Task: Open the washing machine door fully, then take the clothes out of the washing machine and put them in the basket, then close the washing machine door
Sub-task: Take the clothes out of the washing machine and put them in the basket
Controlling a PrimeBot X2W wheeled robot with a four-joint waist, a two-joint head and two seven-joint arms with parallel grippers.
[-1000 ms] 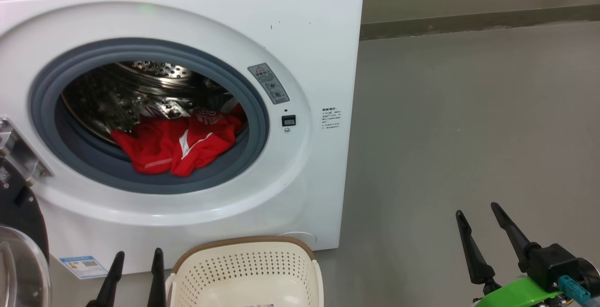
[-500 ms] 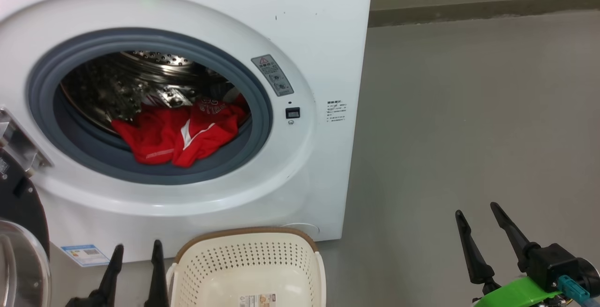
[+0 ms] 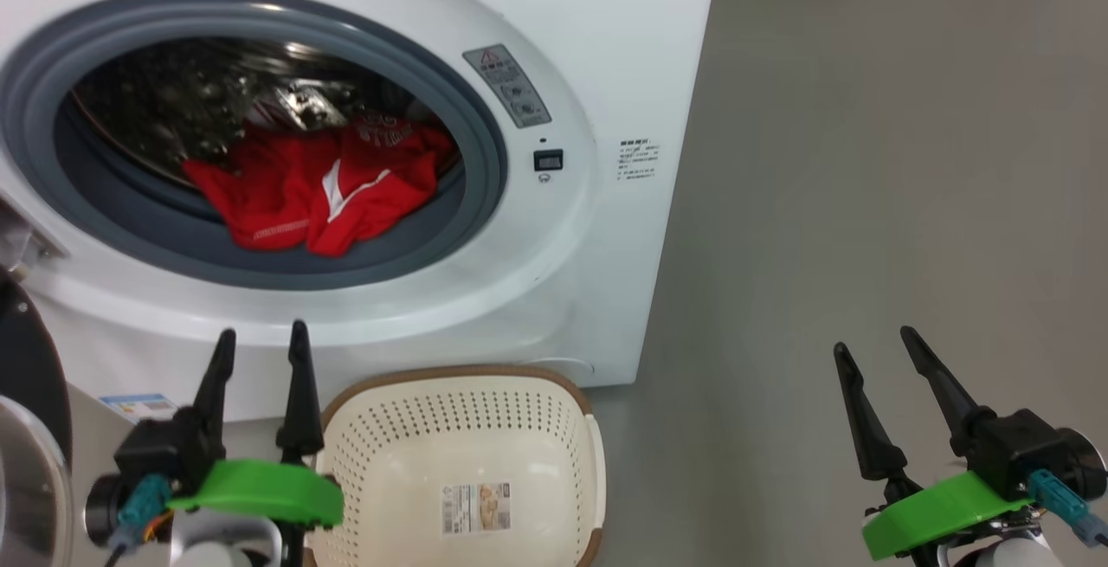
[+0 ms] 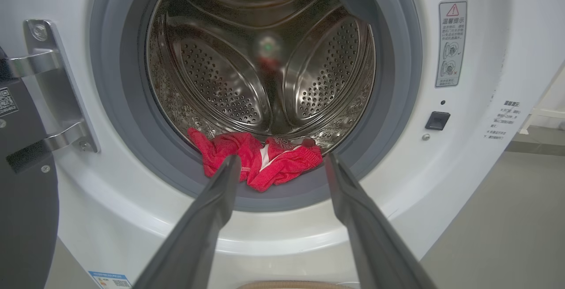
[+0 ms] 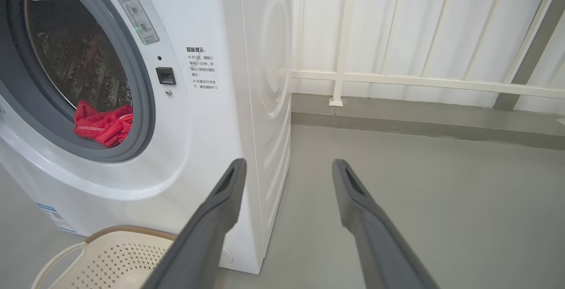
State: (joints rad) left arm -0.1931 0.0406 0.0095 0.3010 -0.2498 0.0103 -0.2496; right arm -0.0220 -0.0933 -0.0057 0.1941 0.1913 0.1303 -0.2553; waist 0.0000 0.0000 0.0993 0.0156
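Both grippers are spread with nothing between their fingers. Your left gripper hovers just in front of the washing machine, below its opening. Your right gripper hangs over the floor beyond its right front corner. You can see the clothes at the drum's front lip. The basket stands at the machine's foot, and the washing machine door is swung out at its left.
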